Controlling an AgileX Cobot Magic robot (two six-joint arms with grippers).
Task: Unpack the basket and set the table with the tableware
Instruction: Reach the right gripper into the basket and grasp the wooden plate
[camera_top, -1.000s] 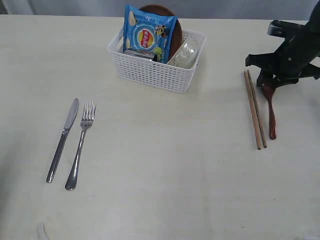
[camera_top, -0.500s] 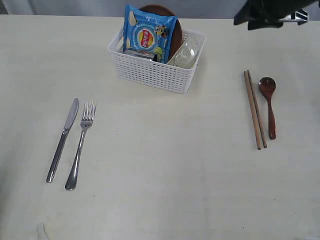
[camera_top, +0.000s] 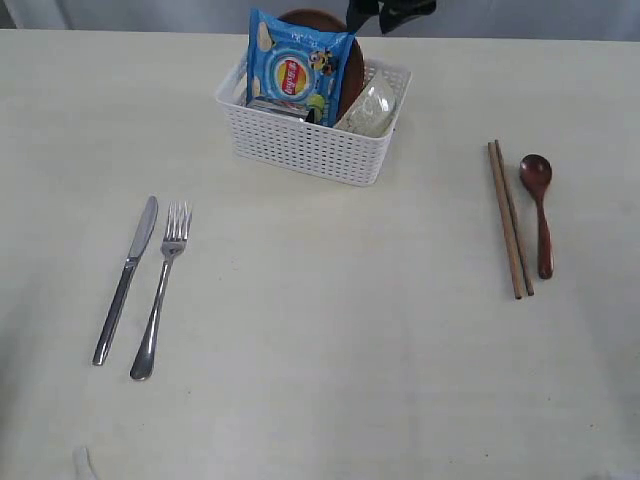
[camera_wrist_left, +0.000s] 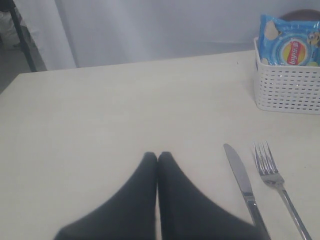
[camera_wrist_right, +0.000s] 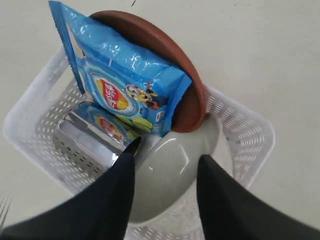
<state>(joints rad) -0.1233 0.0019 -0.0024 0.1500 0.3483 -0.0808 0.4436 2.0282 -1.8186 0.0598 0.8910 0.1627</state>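
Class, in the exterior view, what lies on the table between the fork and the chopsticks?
Nothing: the exterior view shows only bare table between the fork and the chopsticks; the basket stands farther back.

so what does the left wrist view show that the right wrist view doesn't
Only the left wrist view: the knife lying beside the fork on the table, and the left gripper with its fingers shut together. Only the right wrist view: the pale bowl and steel cup inside the basket, with the right gripper open above the bowl. Both: the table, the fork's tines, the basket, the blue snack packet and the brown plate.
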